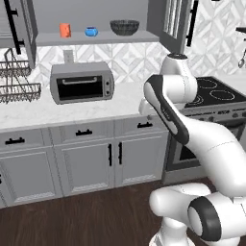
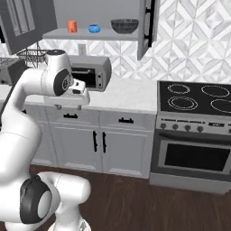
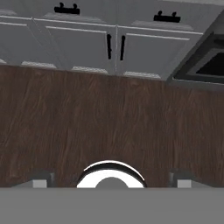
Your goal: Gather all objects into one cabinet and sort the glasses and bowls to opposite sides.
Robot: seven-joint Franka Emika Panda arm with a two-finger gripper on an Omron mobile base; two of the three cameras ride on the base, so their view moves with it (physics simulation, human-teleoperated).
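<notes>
Dark fingertips sit wide apart at the bottom of the hand view, so the claw [image 3: 110, 183] is open and carrying nothing, pointed down at the brown wood floor [image 3: 109, 118] with the base cabinet doors [image 3: 114, 48] beyond. The arm [image 1: 192, 134] is folded up in front of the tabletop [image 1: 72, 108], well below the work.

Up on the shelf [image 1: 96, 38] of the open wall cabinet, the pieces stand in a row, apart from one another: orange cup [image 1: 65, 30] on the left, blue vessel [image 1: 91, 31] in the middle, grey bowl [image 1: 124, 27] on the right. The cabinet door [image 2: 147, 27] hangs open beside the bowl.

To do this step well, I'd say: lift the hand high first, level it with the shelf, then come in straight from the front so the open door and the toaster oven [image 1: 82, 82] below are not clipped. Keep the fingers wide until they flank the piece.

Count: one orange cup, one blue vessel, one bowl, one toaster oven, one stove [image 2: 198, 101], one dish rack [image 1: 17, 79].
</notes>
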